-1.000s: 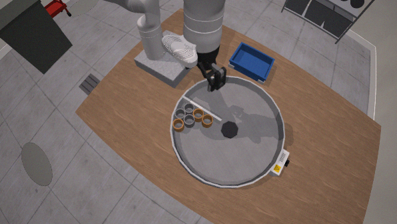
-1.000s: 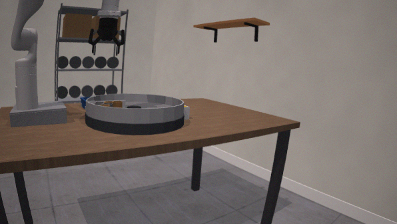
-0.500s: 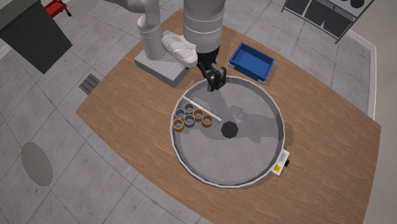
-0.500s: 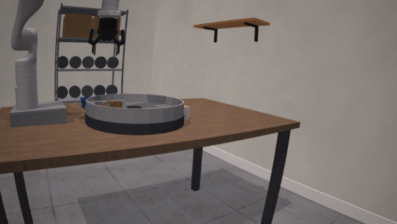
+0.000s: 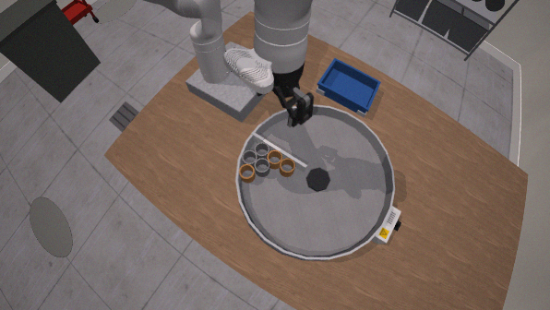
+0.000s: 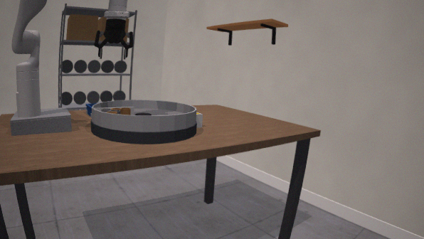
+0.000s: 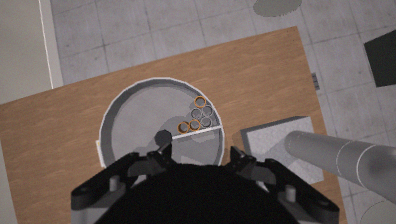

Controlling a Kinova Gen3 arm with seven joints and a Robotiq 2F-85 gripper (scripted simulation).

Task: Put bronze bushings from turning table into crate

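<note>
The round grey turning table [image 5: 316, 182] sits on the wooden table. Three bronze bushings [image 5: 274, 158] [image 5: 287, 167] [image 5: 247, 172] and three steel bushings [image 5: 262, 149] [image 5: 250, 157] [image 5: 263, 167] stand upright in a tight cluster at the table's left side, beside a white divider bar [image 5: 280, 149]. The cluster also shows in the wrist view [image 7: 197, 116]. The blue crate [image 5: 349, 85] is empty, just beyond the turning table's far rim. My gripper [image 5: 300, 108] is open and empty. It hangs high above the turning table's far edge in the exterior view [image 6: 113, 50].
A black hub [image 5: 318, 179] marks the turning table's centre. The arm's grey base block [image 5: 226, 92] stands left of the crate. A white control box [image 5: 388, 226] sits at the turning table's near right rim. A metal shelf rack [image 6: 96, 57] stands behind the table.
</note>
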